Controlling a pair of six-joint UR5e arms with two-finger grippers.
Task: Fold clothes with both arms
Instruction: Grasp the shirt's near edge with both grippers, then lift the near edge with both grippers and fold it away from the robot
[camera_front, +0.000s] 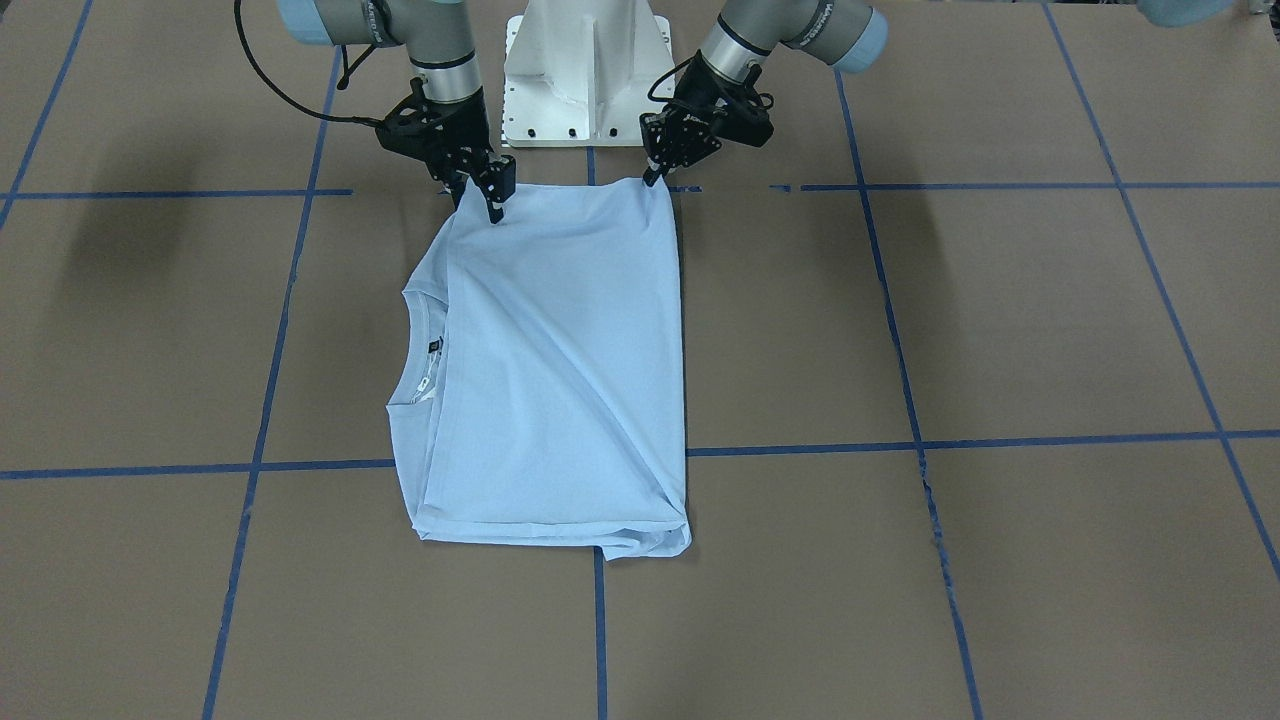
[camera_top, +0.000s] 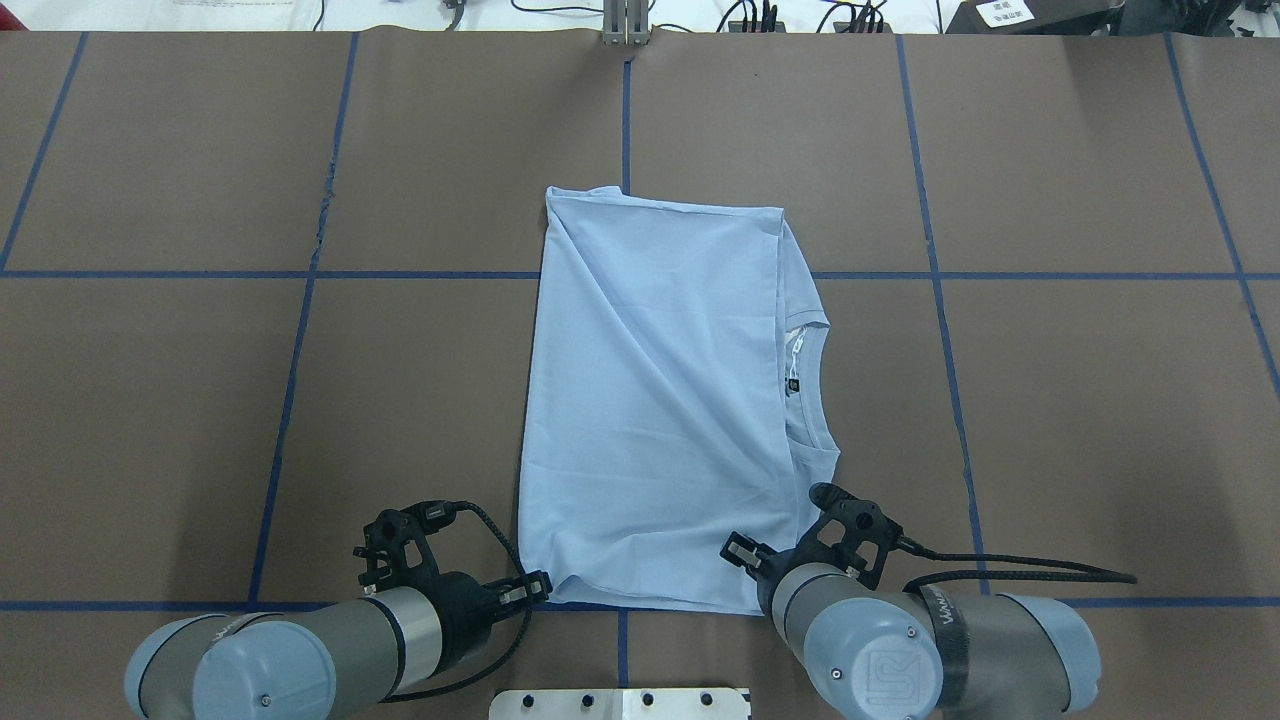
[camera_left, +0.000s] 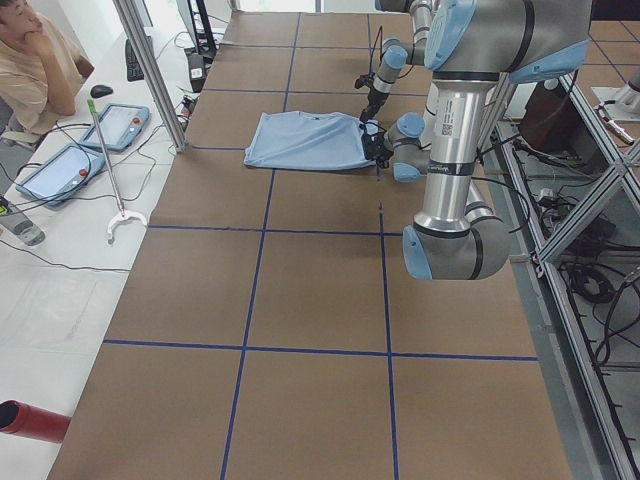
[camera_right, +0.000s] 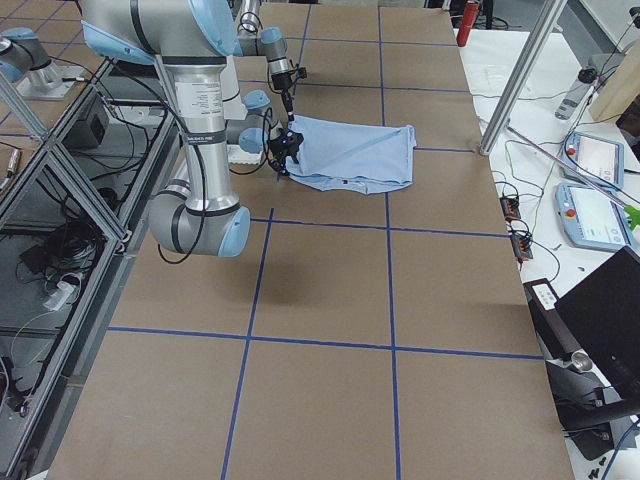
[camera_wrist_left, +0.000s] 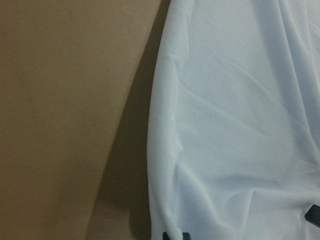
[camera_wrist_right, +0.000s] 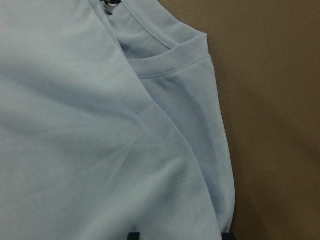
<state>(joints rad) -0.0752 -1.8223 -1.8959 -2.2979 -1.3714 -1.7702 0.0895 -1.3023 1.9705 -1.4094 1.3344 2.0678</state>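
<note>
Left gripper (camera_top: 532, 590): fingers nearly closed, pinching the T-shirt's near left corner.
T-shirt (camera_top: 655, 400): light blue, folded over itself, lying flat mid-table (camera_top: 400, 420) between both grippers, collar to the right.
Right gripper (camera_top: 742, 553): fingers parted, cloth between them at the near right corner.

Right gripper (camera_wrist_right: 180, 236) fingertips (camera_wrist_right: 132, 235) mostly below frame edge

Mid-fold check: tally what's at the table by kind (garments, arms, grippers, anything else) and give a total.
Light blue T-shirt: 1
Robot arms: 2, left arm and right arm
Black grippers: 2, left gripper and right gripper
White base: 1
Total: 6
</note>
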